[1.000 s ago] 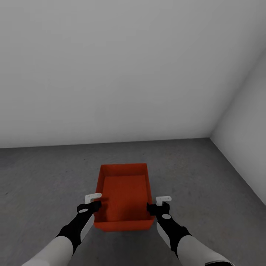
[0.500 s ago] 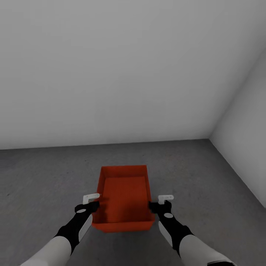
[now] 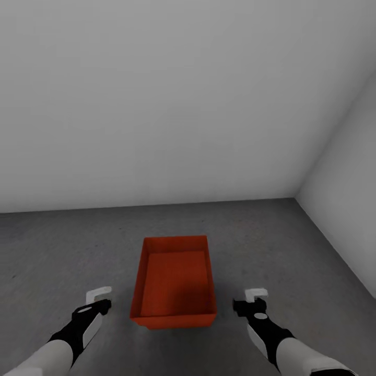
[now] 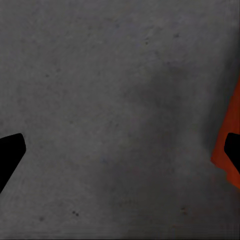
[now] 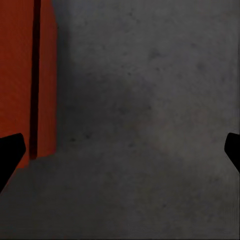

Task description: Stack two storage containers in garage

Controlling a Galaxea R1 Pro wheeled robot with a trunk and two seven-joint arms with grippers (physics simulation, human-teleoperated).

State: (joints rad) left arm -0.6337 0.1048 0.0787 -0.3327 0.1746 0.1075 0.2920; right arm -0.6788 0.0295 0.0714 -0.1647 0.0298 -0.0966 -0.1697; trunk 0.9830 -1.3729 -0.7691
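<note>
Room: I read this as the garage, with plain grey walls meeting in a corner at the right of the head view, and a dark grey concrete floor.
Container: two orange-red storage containers sit stacked on the floor in front of me, the top one upright and empty, its long axis running away from me, well short of the back wall.
Left gripper: my left gripper hangs beside the top container's left wall, clearly apart from it. The left wrist view shows both fingertips at the frame edges with bare concrete between, so the jaws are spread wide and hold nothing.
Right gripper: my right gripper is off the right wall, likewise apart; jaws wide, empty, over bare floor.
Step in hand: I judge the second container is stacked on the first and I am let go of it.
Next move: I need to back away without nudging the bins; no container is left to fetch.
</note>
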